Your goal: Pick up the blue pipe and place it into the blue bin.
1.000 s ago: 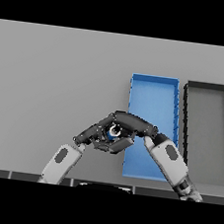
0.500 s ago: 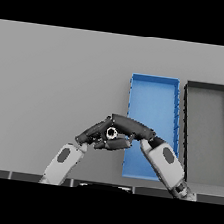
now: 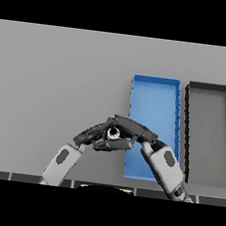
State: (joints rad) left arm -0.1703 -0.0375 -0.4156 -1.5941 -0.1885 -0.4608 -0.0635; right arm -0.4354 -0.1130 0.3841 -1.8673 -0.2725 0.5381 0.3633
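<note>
The right hand [image 3: 128, 129], fingers curled round the blue pipe [image 3: 113, 133] beside the left hand [image 3: 89, 137], should keep that firm grip and carry it right, clearing the blue bin [image 3: 156, 80] wall.

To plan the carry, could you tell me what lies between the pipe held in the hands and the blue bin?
In the head view, only the right hand lies between the pipe and the blue bin.

Place: bare sorting station, no home or kitchen signs
Surface: plain grey counter [image 3: 59, 73]
Bins: blue bin [image 3: 154, 97] just beyond the right hand [image 3: 133, 130]; dark bin [image 3: 208, 131] beside it, farther right
</note>
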